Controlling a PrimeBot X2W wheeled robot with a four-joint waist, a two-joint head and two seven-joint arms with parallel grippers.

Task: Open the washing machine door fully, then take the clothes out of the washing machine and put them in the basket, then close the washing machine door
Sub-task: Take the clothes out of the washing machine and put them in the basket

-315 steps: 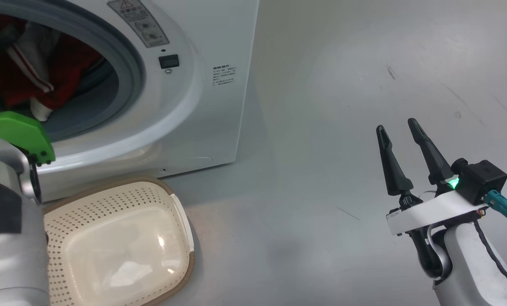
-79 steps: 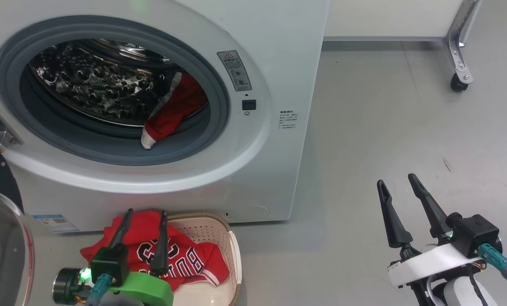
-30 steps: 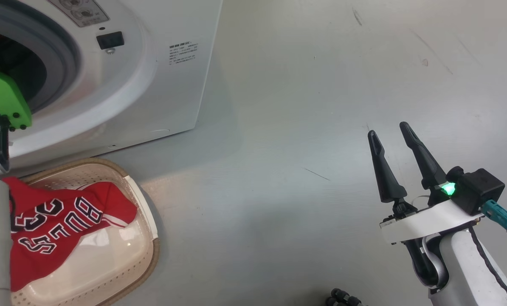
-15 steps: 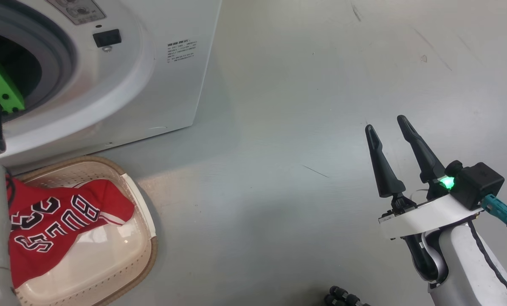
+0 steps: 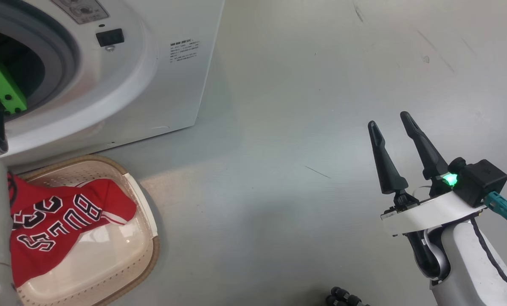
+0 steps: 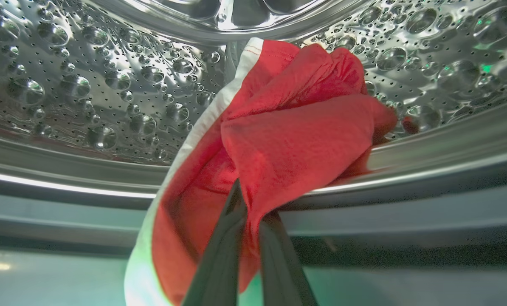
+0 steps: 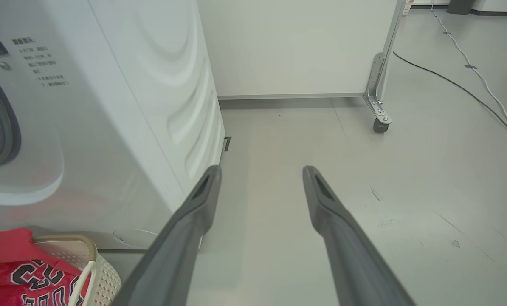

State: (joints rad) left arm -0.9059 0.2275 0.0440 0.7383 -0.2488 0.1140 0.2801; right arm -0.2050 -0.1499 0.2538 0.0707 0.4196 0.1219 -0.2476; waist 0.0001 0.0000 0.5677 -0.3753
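Observation:
Inside the washing machine's (image 5: pixel 122 85) steel drum (image 6: pixel 88 85), my left gripper (image 6: pixel 251 204) is shut on a red garment with white trim (image 6: pixel 296 127) that hangs over the drum's lip. In the head view my left arm's green wrist piece (image 5: pixel 1 89) reaches into the round opening. A red jersey (image 5: pixel 58 221) with dark letters lies in the cream basket (image 5: pixel 147 221) on the floor in front of the machine. My right gripper (image 5: pixel 388 119) stands open over the floor at the right, holding nothing. The washing machine door is out of view.
In the right wrist view, the machine's side (image 7: pixel 151 106) is at the left and the basket (image 7: pixel 105 276) at the lower left. A white panel on a caster (image 7: pixel 378 123) stands behind, with a cable (image 7: pixel 470 85) across the grey floor (image 5: pixel 279 148).
My left gripper is still shut inside the drum, and its green wrist piece sits slightly deeper in the opening. The right arm has hardly moved.

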